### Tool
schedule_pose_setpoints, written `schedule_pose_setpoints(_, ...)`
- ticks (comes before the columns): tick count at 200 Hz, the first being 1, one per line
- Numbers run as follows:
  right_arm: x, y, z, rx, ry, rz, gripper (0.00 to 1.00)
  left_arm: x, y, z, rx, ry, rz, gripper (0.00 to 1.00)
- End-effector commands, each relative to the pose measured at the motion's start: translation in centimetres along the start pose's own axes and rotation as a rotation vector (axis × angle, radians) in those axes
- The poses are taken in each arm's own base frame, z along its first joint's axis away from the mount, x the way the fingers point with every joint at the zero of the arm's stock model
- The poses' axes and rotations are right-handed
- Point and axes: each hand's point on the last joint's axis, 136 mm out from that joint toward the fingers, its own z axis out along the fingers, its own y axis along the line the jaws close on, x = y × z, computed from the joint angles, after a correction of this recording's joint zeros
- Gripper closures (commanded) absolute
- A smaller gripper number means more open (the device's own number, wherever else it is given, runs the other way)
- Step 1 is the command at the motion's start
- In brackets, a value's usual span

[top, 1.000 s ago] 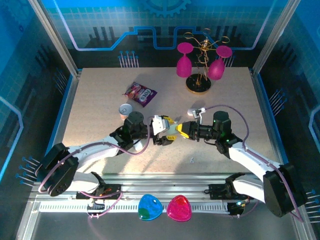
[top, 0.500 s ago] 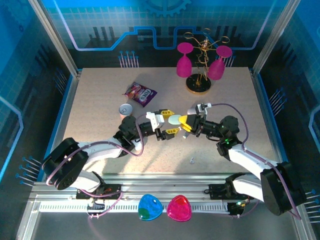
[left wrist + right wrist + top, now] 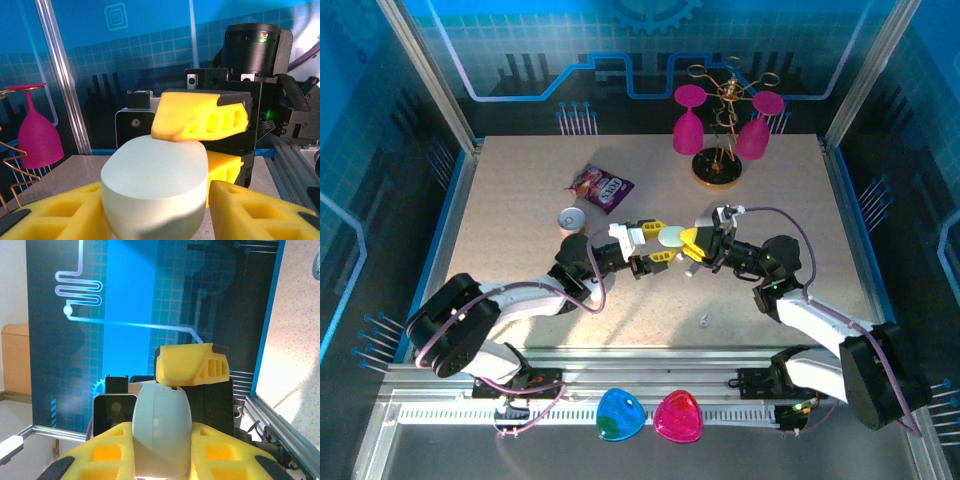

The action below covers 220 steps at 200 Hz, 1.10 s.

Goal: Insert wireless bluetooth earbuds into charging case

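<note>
room: you are working inside a blue-lit enclosure; each wall (image 3: 520,40) carries grid and circuit patterns, with metal posts at the corners.
tabletop (image 3: 533,336): beige and speckled, edged in blue at left and right.
rack (image 3: 718,170): gold wire, back right, with two magenta glasses (image 3: 687,125) hung upside down.
right pincer (image 3: 689,247): clamped on the case's right end, over mid-tabletop.
left pincer (image 3: 659,243): its fingers flank the case's other end; you cannot tell whether they press.
packet (image 3: 601,187): purple, flat, back left of centre.
can (image 3: 570,218): just in front of the packet.
case (image 3: 671,237): pale mint pebble, between the two pincers.
earbud (image 3: 704,321): tiny, white, on the tabletop near the front, well apart from the case.
change: a second ago both pincers met nearer your front edge; they have shifted back, the left fingers have drawn in, and the earbud has stayed put.
</note>
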Motion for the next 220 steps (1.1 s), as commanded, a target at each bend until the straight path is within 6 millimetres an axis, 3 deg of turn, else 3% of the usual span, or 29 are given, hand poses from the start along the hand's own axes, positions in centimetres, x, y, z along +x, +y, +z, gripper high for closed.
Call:
schedule_pose_setpoints(1, -0.5, 0.5, -0.3, -0.026, -0.021, -0.025, 0.83, -0.9, -0.4, 0.2, 0.032, -0.032, 0.01, 0.54)
schedule_pose_setpoints(66, -0.6, 0.5, -0.2, -0.021, -0.021, -0.023, 0.79, -1.0, -0.5, 0.3, 0.044, -0.025, 0.009, 0.72)
schedule_pose_setpoints(107, -0.8, 0.2, -0.6, 0.033, -0.04, -0.097, 0.45, -0.9, 0.1, 0.3, 0.031, 0.01, -0.049, 0.73)
schedule_pose_setpoints(132, -1.3, -0.8, -1.5, 0.149, -0.067, -0.254, 0.29, -0.6, 0.9, 0.0, 0.006, 0.046, -0.124, 0.73)
schedule_pose_setpoints(152, -1.8, -1.5, -2.5, 0.276, -0.094, -0.415, 0.22, -0.4, 1.0, -0.4, 0.02, 0.063, -0.194, 0.74)
schedule_pose_setpoints(192, -0.5, 0.4, -2.8, 0.413, -0.013, -0.824, 0.14, -0.5, 0.4, -0.9, 0.095, 0.075, -0.281, 0.75)
schedule_pose_setpoints(220, 0.3, 0.9, -2.7, 0.49, 0.041, -1.009, 0.12, -1.0, -0.3, -1.1, 0.13, 0.074, -0.289, 0.75)
